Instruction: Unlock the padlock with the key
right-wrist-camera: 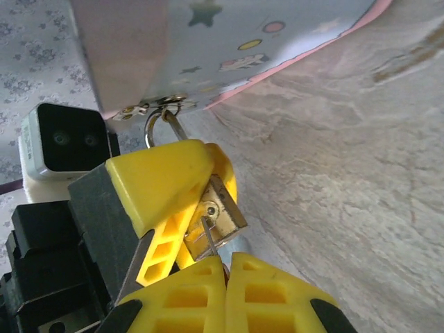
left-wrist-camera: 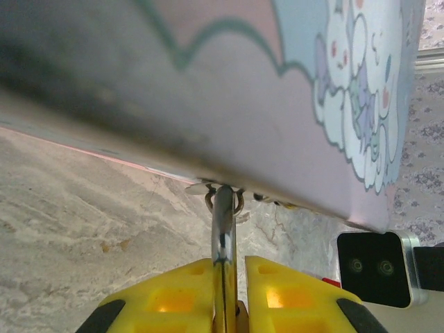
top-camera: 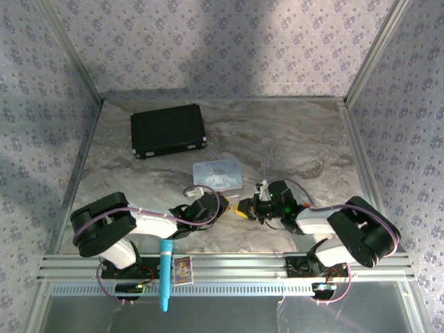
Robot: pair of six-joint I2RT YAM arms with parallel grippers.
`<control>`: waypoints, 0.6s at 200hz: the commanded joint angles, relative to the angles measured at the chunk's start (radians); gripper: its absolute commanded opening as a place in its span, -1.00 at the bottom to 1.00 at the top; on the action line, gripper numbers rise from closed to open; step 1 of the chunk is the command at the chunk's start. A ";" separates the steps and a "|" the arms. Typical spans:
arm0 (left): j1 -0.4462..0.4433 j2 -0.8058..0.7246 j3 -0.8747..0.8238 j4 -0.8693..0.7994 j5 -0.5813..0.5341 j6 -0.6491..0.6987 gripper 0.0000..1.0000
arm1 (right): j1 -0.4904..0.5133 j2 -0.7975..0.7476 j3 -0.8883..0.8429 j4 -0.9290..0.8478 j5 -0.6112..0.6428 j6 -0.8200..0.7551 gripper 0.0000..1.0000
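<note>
Bracing padlock (right-wrist-camera: 222, 220) for key entry: L gripper (left-wrist-camera: 227, 270) pinches its body, shackle thru pastel tin (left-wrist-camera: 243, 104) hasp, keyhole facing R gripper (right-wrist-camera: 225, 267), clamped tight on key (right-wrist-camera: 211, 236), tip at keyhole

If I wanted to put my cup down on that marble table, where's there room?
Best is the bare marble table right of the black case, up to the far wall. A narrower strip runs left of the case. Avoid the near middle: the left gripper and right gripper meet there by the pastel tin.
</note>
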 commanded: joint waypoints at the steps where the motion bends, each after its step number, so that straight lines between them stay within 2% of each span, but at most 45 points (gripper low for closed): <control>1: 0.001 -0.020 -0.014 0.019 -0.030 -0.061 -0.96 | 0.006 0.009 0.007 0.023 -0.014 0.021 -1.00; 42: 0.000 -0.014 -0.019 0.026 -0.060 -0.090 -1.00 | -0.008 -0.030 -0.024 0.008 -0.016 0.036 -1.00; 120: -0.001 -0.023 -0.003 -0.012 -0.077 -0.091 -1.00 | -0.004 -0.014 -0.020 0.019 -0.023 0.051 -1.00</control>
